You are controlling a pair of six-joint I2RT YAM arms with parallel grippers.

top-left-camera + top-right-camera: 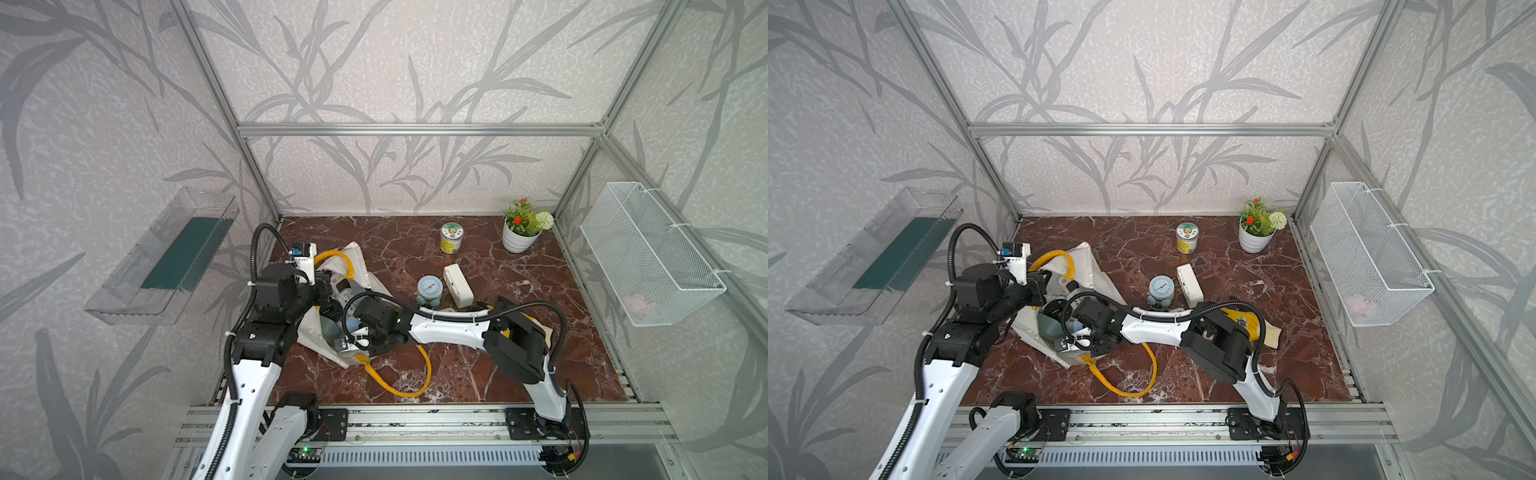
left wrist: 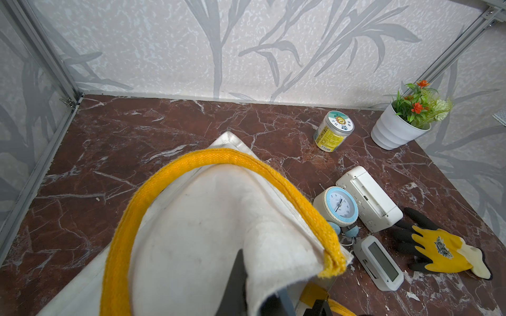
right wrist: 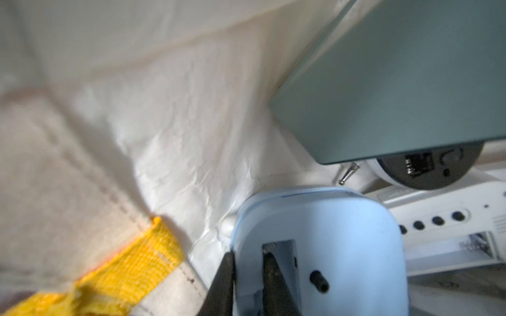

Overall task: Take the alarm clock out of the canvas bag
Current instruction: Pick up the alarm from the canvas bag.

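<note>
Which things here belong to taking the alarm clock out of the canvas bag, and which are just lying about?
Job: canvas bag; pale blue alarm clock inside it; left gripper pinching the bag's rim; right gripper gripping that clock.
Lying about: round clock, white boxy clock, small digital clock, glove, jar, potted plant.

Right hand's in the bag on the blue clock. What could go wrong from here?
The right hand pinches only a thin wall beside a recess in the light-blue clock, so it could slip on lifting. The grey-green slab sits close by and may snag. The canvas bag, held by the left hand, could drag along.
</note>
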